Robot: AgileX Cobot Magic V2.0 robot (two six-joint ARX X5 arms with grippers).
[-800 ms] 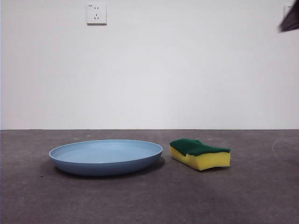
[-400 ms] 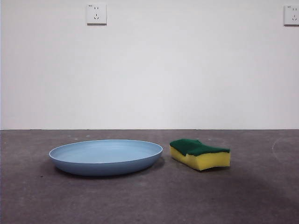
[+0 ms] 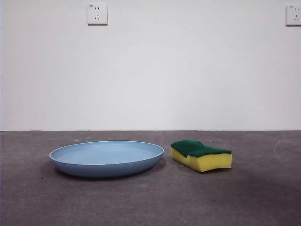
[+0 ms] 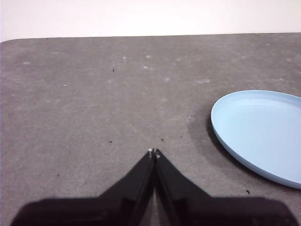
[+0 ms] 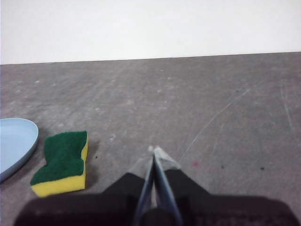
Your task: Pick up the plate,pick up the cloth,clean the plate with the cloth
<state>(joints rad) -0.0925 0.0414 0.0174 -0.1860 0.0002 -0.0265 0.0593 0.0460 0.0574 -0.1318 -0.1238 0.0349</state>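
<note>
A: While you look level across the bench (image 3: 150, 202), where do the task's things sit?

B: You have the plate (image 3: 106, 158) flat on the dark surface toward the left, and the cloth (image 3: 201, 155) just beside it on the right, green layer up, not touching it. Two wall sockets (image 3: 97, 13) hang on the white wall behind.

A: And from the left wrist?

B: You see the left end effector (image 4: 154, 153) with its jaws pressed together, gripping nothing, near the plate's rim (image 4: 263, 134).

A: From the right wrist?

B: Your right end effector (image 5: 154, 151) is likewise closed on nothing, over bare bench, near the cloth (image 5: 62, 162).
</note>
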